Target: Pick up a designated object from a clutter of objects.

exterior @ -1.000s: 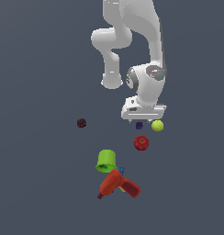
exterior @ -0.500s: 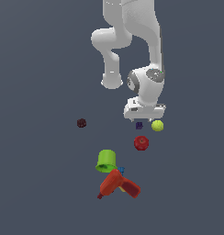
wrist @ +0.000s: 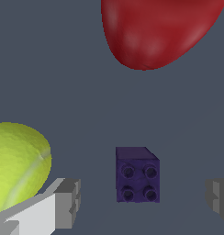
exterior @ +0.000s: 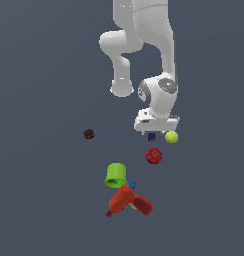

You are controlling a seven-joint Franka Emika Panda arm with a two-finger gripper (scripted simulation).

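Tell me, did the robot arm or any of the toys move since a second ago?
Hardly anything moved. The arm's hand sank a touch lower over the purple block, which sits between the open jaws, not yet gripped. Nothing was picked up or let go. The yellow-green ball, red apple, maroon ball, green cup and red drill stayed where they were.

purple cube (wrist: 137, 175): matt, studded plastic | red apple (wrist: 159, 27): glossy, smooth | yellow-green ball (wrist: 17, 165): matt, seamed

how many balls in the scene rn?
2: yellow-green ball beside the claw, maroon ball alone toward the exterior view's left. None apparently hidden.
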